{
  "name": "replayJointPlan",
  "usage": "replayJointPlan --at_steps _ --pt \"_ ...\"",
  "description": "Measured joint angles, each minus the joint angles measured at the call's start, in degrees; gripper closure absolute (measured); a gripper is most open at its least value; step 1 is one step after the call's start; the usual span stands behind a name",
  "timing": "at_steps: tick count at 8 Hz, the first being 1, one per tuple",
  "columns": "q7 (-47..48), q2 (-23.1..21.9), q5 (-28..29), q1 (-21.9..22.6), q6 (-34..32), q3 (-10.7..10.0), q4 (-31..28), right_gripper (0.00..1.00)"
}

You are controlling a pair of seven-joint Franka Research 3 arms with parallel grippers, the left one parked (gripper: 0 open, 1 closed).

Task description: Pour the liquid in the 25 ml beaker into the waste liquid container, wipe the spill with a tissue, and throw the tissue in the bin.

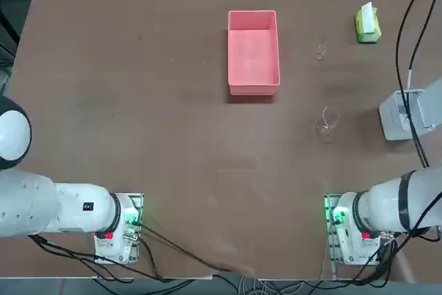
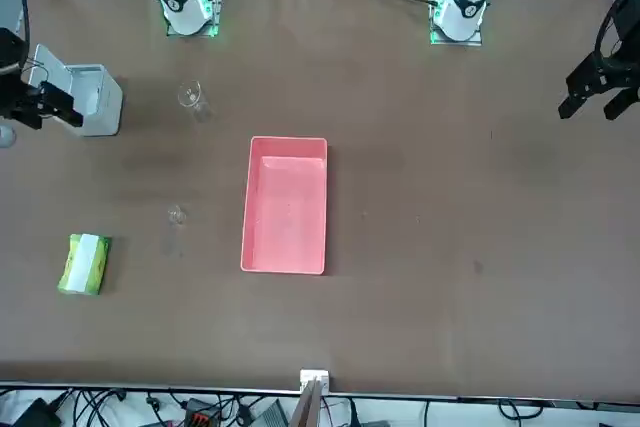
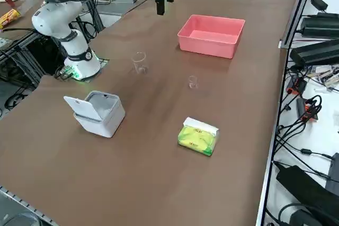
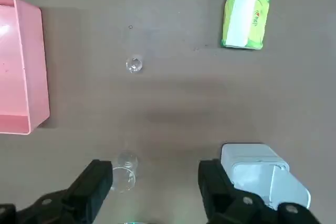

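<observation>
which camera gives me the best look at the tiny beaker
The right wrist view: the 25 ml beaker stands alone, seen from above with a crisp rim. In the top, front and right side views it is only a faint glassy outline.

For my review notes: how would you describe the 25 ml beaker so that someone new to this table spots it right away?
Start at the pink waste liquid container mid-table. Between it and the yellow-green tissue pack stands the 25 ml beaker, alone on bare tabletop. It is tiny, clear, nearly invisible, much smaller than the larger glass beaker nearer the robot, beside the grey bin.
</observation>
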Motion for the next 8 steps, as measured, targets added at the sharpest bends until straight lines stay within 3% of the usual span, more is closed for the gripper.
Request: replayJointPlan --at_steps 8 --pt "0.0 0.1 0.0 -0.2 -0.2 0.2 0.2 0.0"
